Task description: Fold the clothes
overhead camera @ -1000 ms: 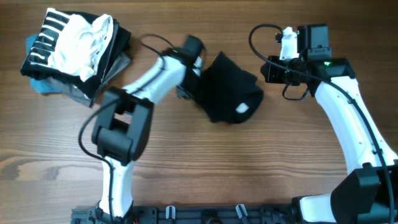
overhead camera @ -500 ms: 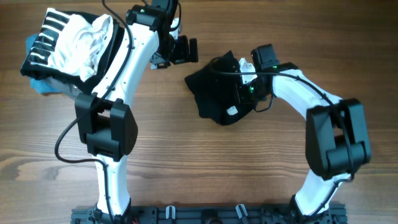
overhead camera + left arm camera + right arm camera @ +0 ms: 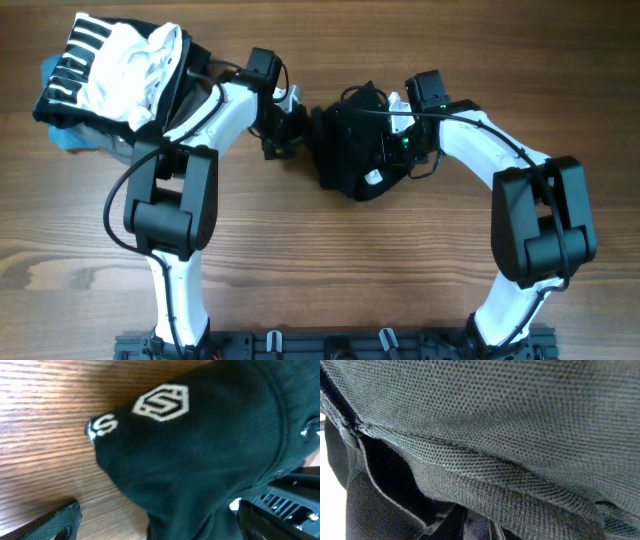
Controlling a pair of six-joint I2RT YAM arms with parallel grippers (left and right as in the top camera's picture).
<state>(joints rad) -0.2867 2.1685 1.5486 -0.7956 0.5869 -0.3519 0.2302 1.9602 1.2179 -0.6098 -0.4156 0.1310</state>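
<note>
Caught the black T-shirt (image 3: 350, 165) bunched in a dark heap near the middle of the wooden table (image 3: 400, 290), toward its far side. Showed the left gripper (image 3: 283, 135) at the heap's left edge, jaws spread wide in the left wrist view, one finger (image 3: 57, 522) low at either corner, black cloth lying between them unpinched. Picked out a white hexagonal logo (image 3: 162, 402) and small white print (image 3: 102, 425) on the nearest fold, beside bare wood grain. Placed the right gripper (image 3: 395, 140) down on the heap's upper right, pressed into the cloth. Filled the right wrist view with close weave and a seam; could not tell those jaws' state. Kept a separate pile at the far-left corner, well apart: a white striped garment (image 3: 110, 60) over a blue garment (image 3: 58, 137) and a grey garment (image 3: 140, 150).
</note>
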